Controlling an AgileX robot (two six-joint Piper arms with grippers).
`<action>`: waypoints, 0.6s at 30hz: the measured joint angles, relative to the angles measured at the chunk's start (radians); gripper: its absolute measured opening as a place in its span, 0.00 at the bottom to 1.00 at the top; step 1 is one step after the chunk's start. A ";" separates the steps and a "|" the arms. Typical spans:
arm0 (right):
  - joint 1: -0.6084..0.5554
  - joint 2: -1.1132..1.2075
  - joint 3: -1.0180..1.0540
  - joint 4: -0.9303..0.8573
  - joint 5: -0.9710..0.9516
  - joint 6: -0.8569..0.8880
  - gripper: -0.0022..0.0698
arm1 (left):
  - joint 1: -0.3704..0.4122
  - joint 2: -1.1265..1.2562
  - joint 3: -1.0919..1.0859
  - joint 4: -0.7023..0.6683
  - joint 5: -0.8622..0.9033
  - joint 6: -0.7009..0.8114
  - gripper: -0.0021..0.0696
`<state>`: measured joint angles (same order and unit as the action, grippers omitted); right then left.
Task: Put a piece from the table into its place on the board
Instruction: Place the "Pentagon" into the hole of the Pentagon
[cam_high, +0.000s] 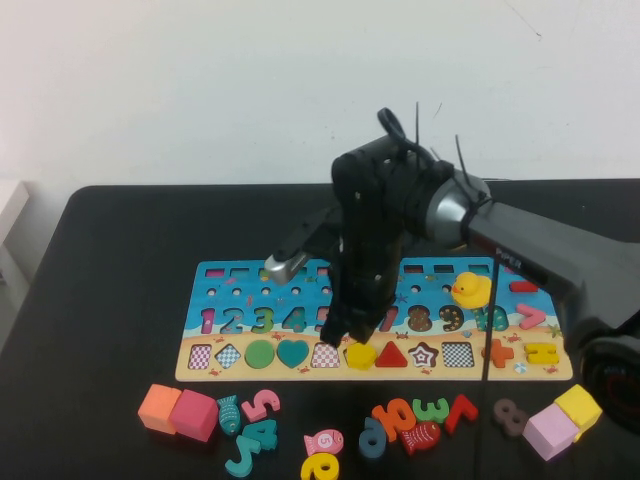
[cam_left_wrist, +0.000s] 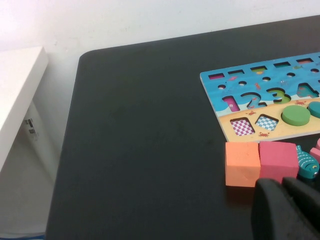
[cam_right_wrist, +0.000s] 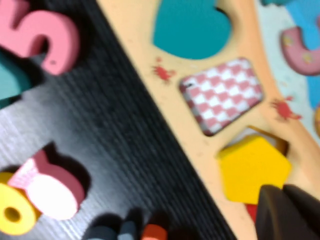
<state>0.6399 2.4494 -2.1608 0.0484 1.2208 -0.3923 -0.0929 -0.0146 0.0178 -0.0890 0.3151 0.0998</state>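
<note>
The yellow pentagon piece (cam_high: 360, 355) (cam_right_wrist: 252, 167) lies on the board's (cam_high: 215, 290) (cam_right_wrist: 210, 165) sandy bottom row, between a checkered hollow (cam_right_wrist: 222, 95) and a red triangle (cam_high: 391, 355). It sits slightly askew over its place, of which only a dark sliver (cam_right_wrist: 279, 144) shows at one edge. My right gripper (cam_high: 342, 337) (cam_right_wrist: 284, 194) hangs just above the piece, shut and empty, its fingertips at the piece's edge. My left gripper (cam_left_wrist: 282, 187) is shut and empty, high over the black table (cam_high: 120, 300) just short of an orange cube (cam_left_wrist: 242, 163); the high view does not show it.
A rubber duck (cam_high: 471, 289) stands on the board's right part. Loose numbers and fish (cam_high: 405, 420) lie along the table's front. Orange (cam_high: 159, 407) and pink (cam_high: 194, 415) cubes sit front left, yellow (cam_high: 578, 406) and lilac (cam_high: 548, 432) cubes front right. A white shelf (cam_left_wrist: 20, 90) stands beyond the table's left edge.
</note>
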 joint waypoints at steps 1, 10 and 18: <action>-0.009 0.000 0.000 0.000 0.000 0.004 0.10 | 0.000 0.000 0.000 0.000 0.000 0.000 0.03; -0.061 0.031 0.000 0.101 0.000 0.045 0.64 | 0.000 0.000 0.000 0.000 0.000 0.000 0.03; -0.054 0.030 0.000 0.144 0.000 -0.064 0.69 | 0.000 0.000 0.000 0.000 0.000 0.000 0.03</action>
<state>0.5861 2.4798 -2.1608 0.1923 1.2208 -0.4564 -0.0929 -0.0146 0.0178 -0.0890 0.3151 0.0998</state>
